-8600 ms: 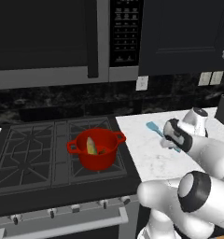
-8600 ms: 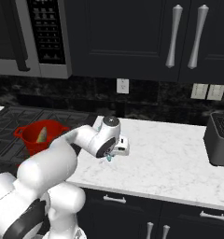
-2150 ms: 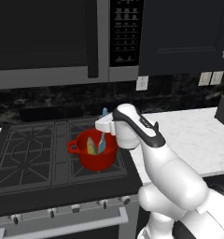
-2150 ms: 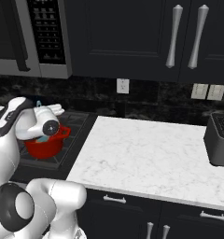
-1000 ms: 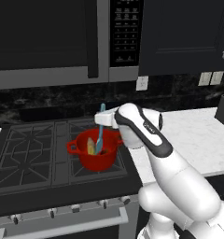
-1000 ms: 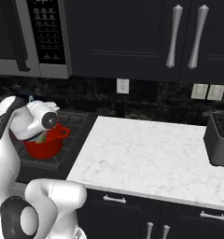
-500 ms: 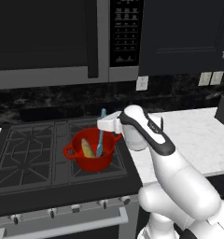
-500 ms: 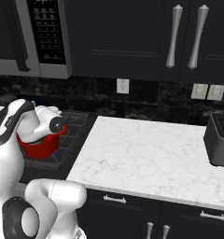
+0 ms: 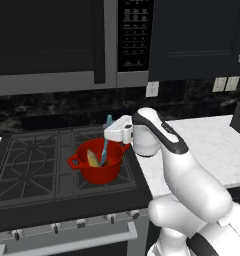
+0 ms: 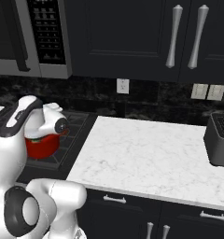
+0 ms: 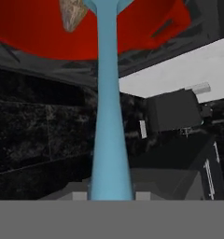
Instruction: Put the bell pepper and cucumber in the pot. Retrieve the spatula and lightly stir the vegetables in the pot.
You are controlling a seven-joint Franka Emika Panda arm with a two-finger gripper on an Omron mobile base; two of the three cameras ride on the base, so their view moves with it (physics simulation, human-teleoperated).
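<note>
My end effector [image 9: 113, 134] is clamped narrow on the spatula [image 9: 106, 142], gripping the light-blue handle near its upper end, and I hover just over the right rim of the pot [image 9: 98, 170]. The spatula slants down from my grip into the pot, its lower end inside among the contents, its handle tip poking up above my fingers. The red pot sits on the stove [image 9: 37, 170], on the right-hand burner grate, with one loop handle pointing to the near left. Inside it I see the cucumber, pale yellow, lying against the left inner wall, just beside the spatula's lower end; I cannot make out the bell pepper. Down the hand view the spatula [image 11: 108, 107] runs straight up the middle into the red pot [image 11: 34, 32], with a pale rounded piece [image 11: 73, 13] left of the blade. From the right side the pot [image 10: 41, 145] peeks out behind my arm, and the white marble table [image 10: 146, 158] stretches off to the right with a dark toaster [image 10: 220, 140] at its far right end.
</note>
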